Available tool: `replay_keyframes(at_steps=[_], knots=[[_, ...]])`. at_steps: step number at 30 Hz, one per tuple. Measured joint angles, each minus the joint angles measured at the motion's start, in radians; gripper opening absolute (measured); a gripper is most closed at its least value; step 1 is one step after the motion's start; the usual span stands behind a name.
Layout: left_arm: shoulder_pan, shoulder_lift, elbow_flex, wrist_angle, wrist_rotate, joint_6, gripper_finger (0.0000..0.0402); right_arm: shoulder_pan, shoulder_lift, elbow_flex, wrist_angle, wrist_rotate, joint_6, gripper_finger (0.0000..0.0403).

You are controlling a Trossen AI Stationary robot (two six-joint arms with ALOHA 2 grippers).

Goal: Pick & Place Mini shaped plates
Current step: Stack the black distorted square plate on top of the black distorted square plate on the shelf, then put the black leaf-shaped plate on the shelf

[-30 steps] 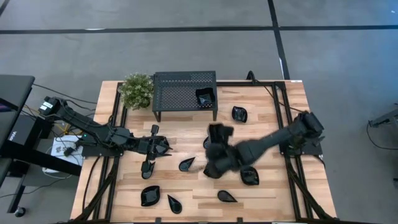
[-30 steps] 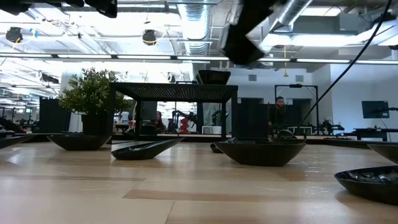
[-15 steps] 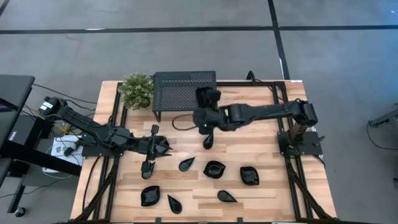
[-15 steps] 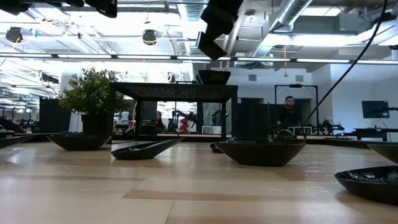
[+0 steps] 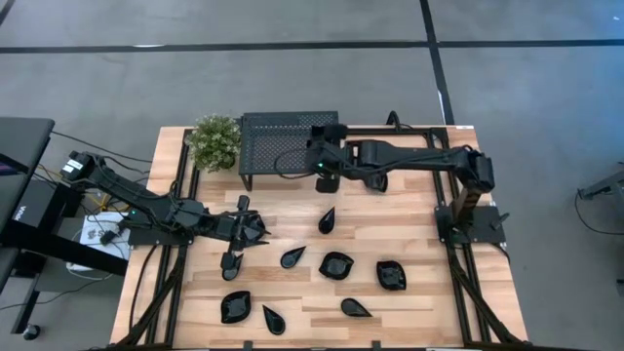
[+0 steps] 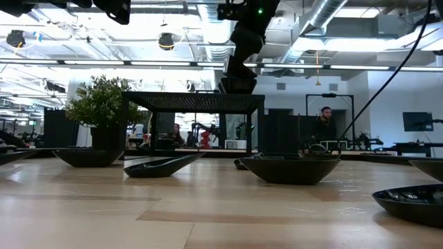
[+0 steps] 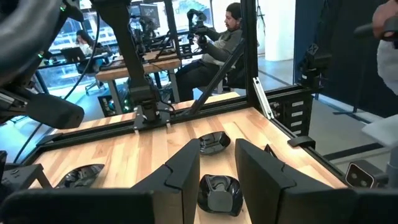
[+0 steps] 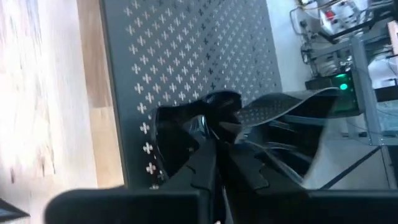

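Plant (image 5: 214, 141) at the far left corner marks one end of the rack (image 5: 278, 146), where dishes seem meant to go. The left gripper (image 5: 255, 230) is held high over the table (image 5: 409, 214), fingers (image 7: 186, 171) partly apart, holding nothing, a dish (image 7: 219, 191) lying just ahead. More dishes (image 5: 336, 264) lie scattered mid-table. The right gripper (image 5: 327, 156) hovers at the rack's right end, fingers (image 8: 208, 165) nearly closed, pinching a plate (image 8: 186, 134) over the perforated top, apparently mid-release.

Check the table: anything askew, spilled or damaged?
Nothing stands out. The glossy black mini plates sit upright on the wooden table; the right gripper is over the black perforated metal rack.
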Motion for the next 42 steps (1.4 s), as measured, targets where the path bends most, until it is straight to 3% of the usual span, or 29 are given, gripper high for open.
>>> replay_keyframes(at_steps=[4, 14, 20, 29, 34, 39, 42], knots=[[0.000, 0.000, 0.000, 0.000, 0.000, 0.000, 0.0104, -0.015, 0.000, 0.000, -0.016, -0.045, 0.000, 0.0053], [0.000, 0.000, 0.000, 0.000, 0.000, 0.000, 0.0104, 0.040, 0.000, 0.000, -0.007, -0.022, 0.003, 0.0110], [0.000, 0.000, 0.000, 0.000, 0.000, -0.029, 0.0104, 0.142, -0.023, 0.000, -0.019, 0.041, 0.026, 0.0119], [0.000, 0.000, 0.000, 0.018, 0.000, -0.078, 0.0104, 0.289, -0.211, -0.013, -0.147, 0.034, 0.139, 0.0119], [0.000, 0.000, 0.000, 0.019, 0.000, -0.078, 0.0104, 0.288, -0.371, -0.247, -0.044, -0.086, 0.311, 0.0118], [0.000, 0.000, 0.000, 0.019, 0.000, -0.091, 0.0104, 0.285, -0.472, -0.645, 0.430, -0.139, 0.317, 0.0118], [0.000, 0.001, 0.000, 0.019, 0.000, -0.149, 0.0104, 0.281, -0.473, -0.802, 0.681, -0.261, 0.316, 0.0118]])
